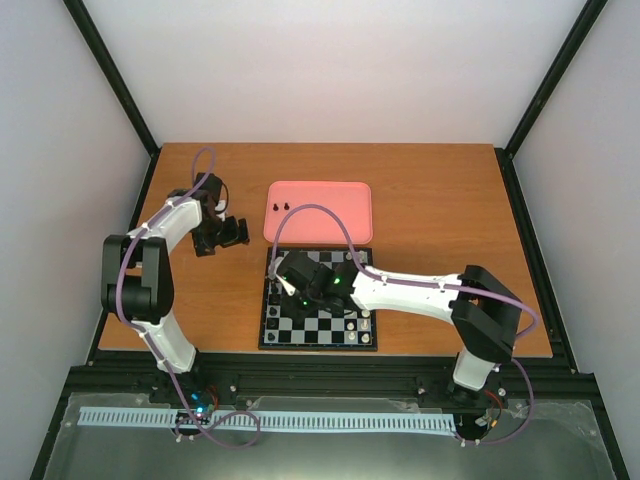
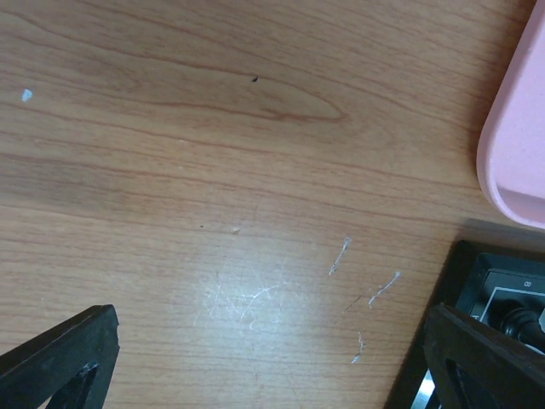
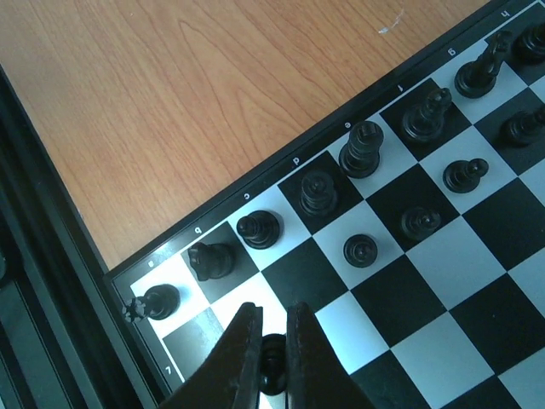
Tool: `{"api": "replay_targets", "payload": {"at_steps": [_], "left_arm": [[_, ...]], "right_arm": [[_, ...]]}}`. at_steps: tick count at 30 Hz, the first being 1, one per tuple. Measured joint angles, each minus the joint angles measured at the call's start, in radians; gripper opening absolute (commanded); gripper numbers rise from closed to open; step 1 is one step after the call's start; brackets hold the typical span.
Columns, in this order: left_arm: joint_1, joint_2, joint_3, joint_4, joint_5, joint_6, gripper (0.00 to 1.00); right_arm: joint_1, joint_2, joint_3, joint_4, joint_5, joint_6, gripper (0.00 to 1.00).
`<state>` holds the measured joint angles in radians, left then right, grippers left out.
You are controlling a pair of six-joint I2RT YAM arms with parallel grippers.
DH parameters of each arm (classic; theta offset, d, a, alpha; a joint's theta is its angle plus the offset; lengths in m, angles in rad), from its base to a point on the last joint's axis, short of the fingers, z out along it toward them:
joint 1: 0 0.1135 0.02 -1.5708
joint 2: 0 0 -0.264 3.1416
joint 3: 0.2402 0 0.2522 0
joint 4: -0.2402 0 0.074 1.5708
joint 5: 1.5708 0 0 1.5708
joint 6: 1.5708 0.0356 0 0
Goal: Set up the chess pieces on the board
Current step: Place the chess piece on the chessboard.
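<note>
From above, the board is seen on the wooden surface, just in front of a pink tray. Two black chess pieces are left standing on the tray. White pieces are seen at the board's near right corner. The right jaws are held over the board's left part, and the left jaws over bare wood to the left of the tray.

From the left wrist, the left jaws are shown spread wide and released, with nothing between them. The tray's corner and the board's corner are seen at the right.

From the right wrist, the right jaws are shown clenched on a black pawn over the board. A row of black figures is lined along the lettered edge, with pawns in front.
</note>
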<state>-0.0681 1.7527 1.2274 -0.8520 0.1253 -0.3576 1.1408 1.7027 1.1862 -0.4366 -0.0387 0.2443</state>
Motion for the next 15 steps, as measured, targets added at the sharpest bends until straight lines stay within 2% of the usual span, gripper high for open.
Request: {"api": "replay_targets", "payload": {"at_steps": [15], "left_arm": [[0.000,-0.025,-0.002,0.000,-0.017,0.000,1.00]], "right_arm": [[-0.008,0.108,0.024,0.054,-0.029,-0.023,0.03]]}}
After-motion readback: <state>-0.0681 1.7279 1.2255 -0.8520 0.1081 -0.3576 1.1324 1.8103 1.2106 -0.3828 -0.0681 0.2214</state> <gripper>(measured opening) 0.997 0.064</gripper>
